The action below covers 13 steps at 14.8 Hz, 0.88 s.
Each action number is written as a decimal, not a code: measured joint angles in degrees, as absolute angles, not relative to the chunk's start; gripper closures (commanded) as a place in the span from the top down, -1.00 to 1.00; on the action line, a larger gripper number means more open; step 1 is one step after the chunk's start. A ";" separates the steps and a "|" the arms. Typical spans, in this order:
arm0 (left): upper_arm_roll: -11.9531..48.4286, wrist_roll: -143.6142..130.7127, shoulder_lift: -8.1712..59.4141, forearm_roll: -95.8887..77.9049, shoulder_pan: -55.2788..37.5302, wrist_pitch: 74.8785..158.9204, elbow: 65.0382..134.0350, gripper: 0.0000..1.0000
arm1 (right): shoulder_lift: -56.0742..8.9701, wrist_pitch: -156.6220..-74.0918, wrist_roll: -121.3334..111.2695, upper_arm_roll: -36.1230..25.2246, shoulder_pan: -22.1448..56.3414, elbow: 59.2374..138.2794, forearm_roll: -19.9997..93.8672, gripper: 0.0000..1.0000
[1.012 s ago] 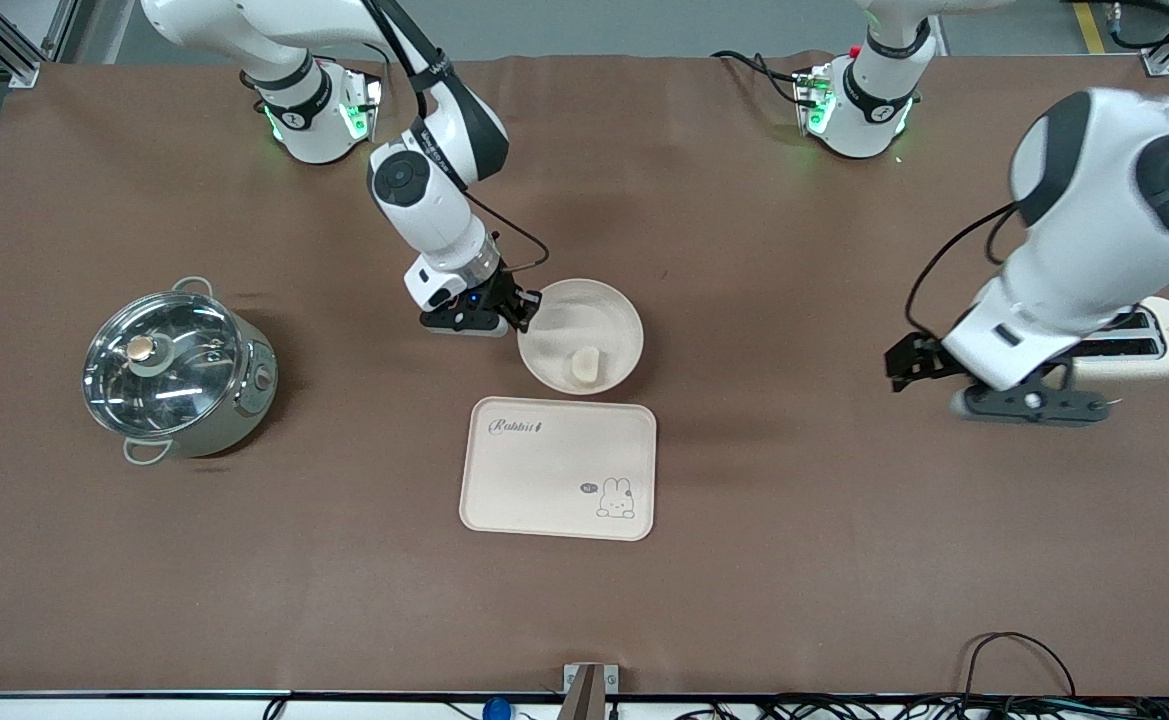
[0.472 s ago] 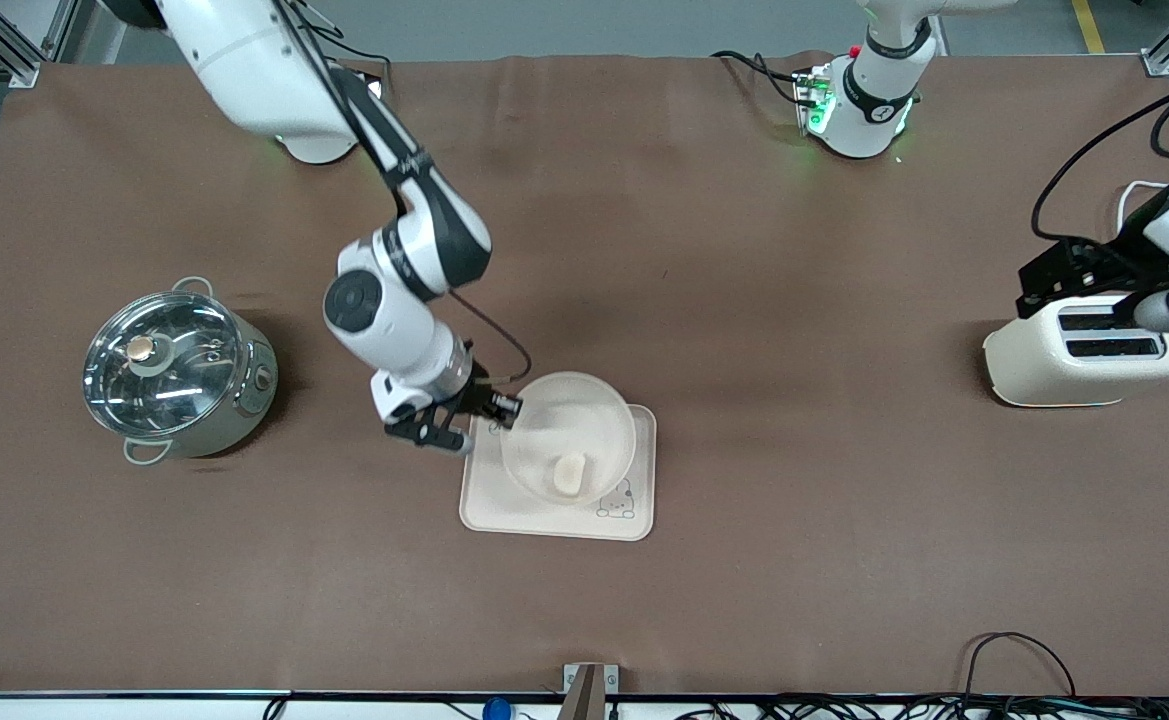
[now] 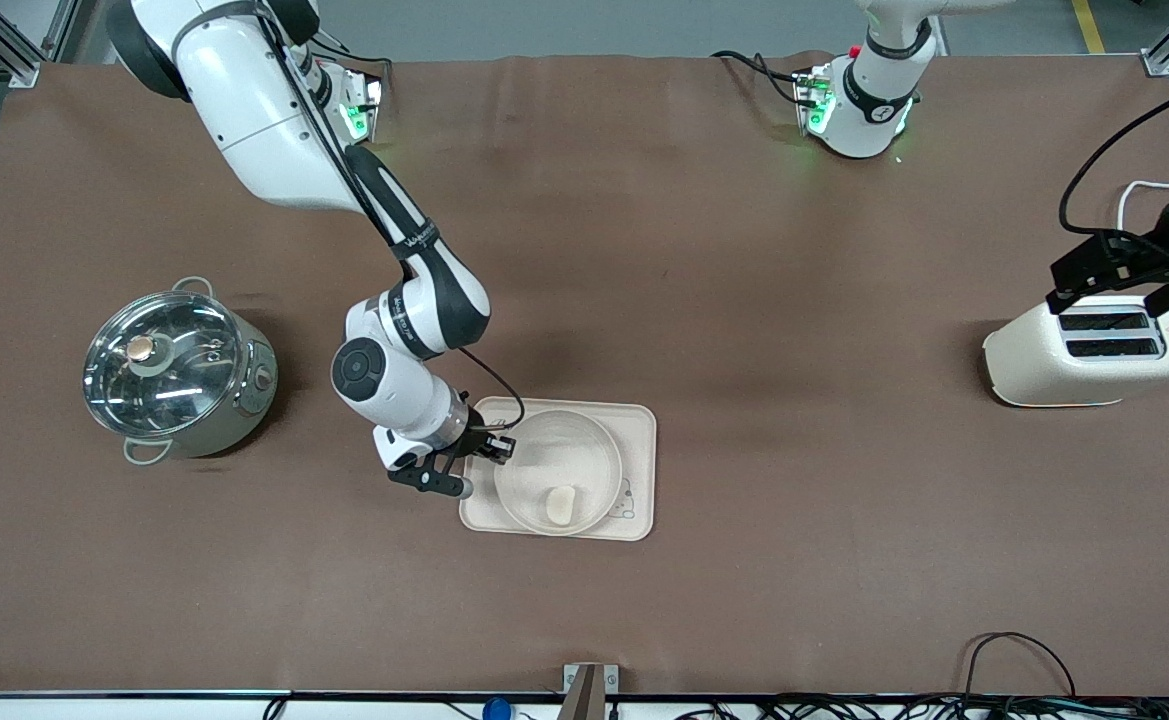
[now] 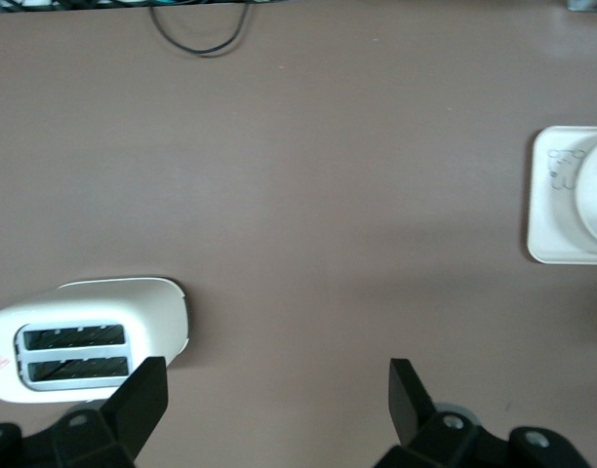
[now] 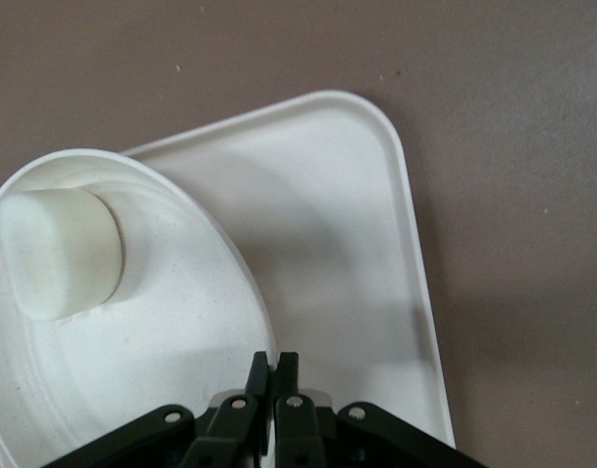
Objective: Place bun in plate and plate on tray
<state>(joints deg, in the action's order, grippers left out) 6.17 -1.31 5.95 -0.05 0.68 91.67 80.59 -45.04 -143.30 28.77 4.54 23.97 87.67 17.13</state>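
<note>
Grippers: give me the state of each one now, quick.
Right gripper: closed on the rim of the round cream plate, over the cream rectangular tray.
Left gripper: open, holding nothing, above the cream toaster.

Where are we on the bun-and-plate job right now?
Done: the bun sits in the plate. In hand: the right gripper is shut on the plate's rim, with the plate over the tray. Left: release and withdraw. The left gripper waits open above the toaster.
</note>
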 measured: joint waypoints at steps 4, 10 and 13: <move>6.96 -2.51 5.95 -0.05 0.09 91.65 80.58 1.00 | -44.99 -142.04 28.32 4.67 23.98 88.28 17.13 -0.99; 6.53 -2.53 5.95 -0.05 0.68 91.64 80.58 1.00 | -44.80 -140.88 24.97 4.69 23.97 89.76 17.13 0.99; 6.38 -2.79 5.96 0.29 0.82 91.64 80.59 1.00 | -44.76 -140.18 24.56 4.54 22.93 90.02 17.16 1.00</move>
